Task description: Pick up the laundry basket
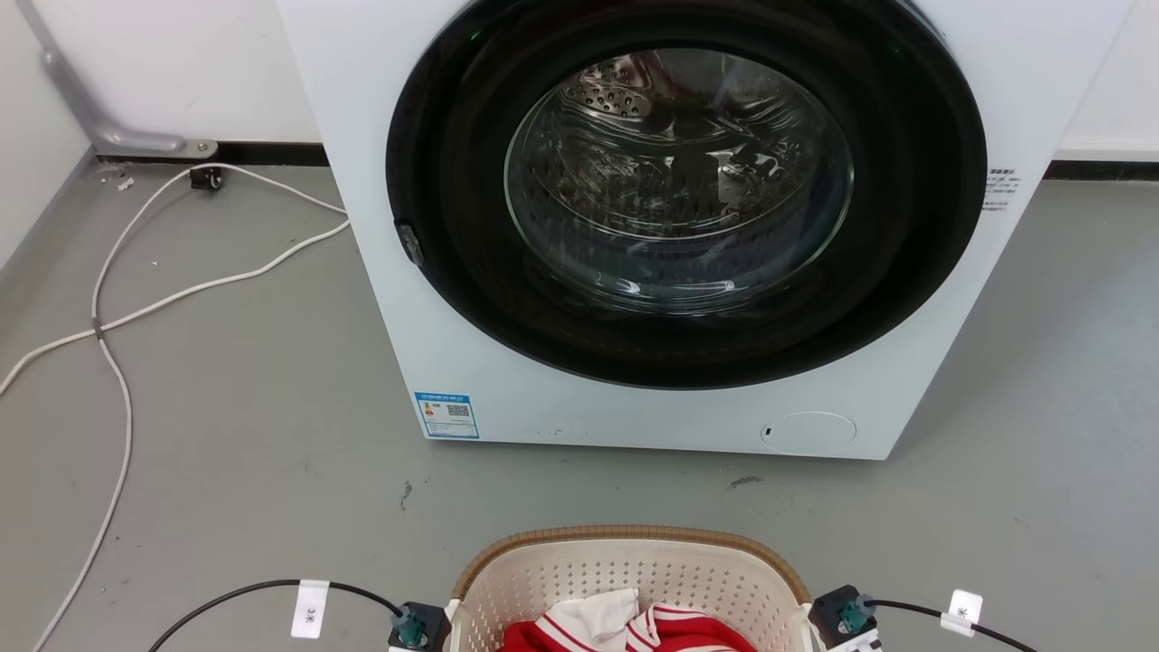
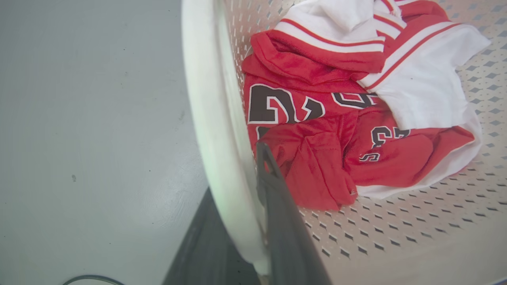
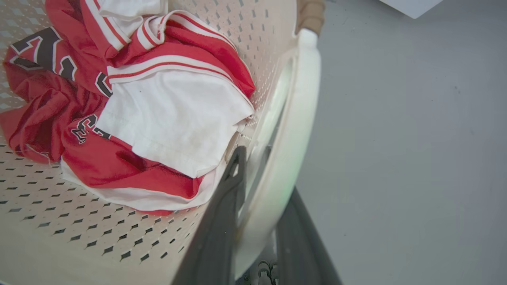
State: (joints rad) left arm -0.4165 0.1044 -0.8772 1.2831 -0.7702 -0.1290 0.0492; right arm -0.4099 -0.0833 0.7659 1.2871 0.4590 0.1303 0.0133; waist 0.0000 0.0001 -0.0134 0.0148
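A red-and-white jersey (image 2: pixel 317 118) in the laundry basket (image 2: pixel 396 237) carries dark, white-edged numerals, crumpled; a "3" is legible. The washing machine (image 1: pixel 362 91) bears a blue sticker (image 1: pixel 445 415) with a QR code, its print too small to read. A white tag (image 1: pixel 310 608) on a black cable (image 1: pixel 367 593) reads "3米".
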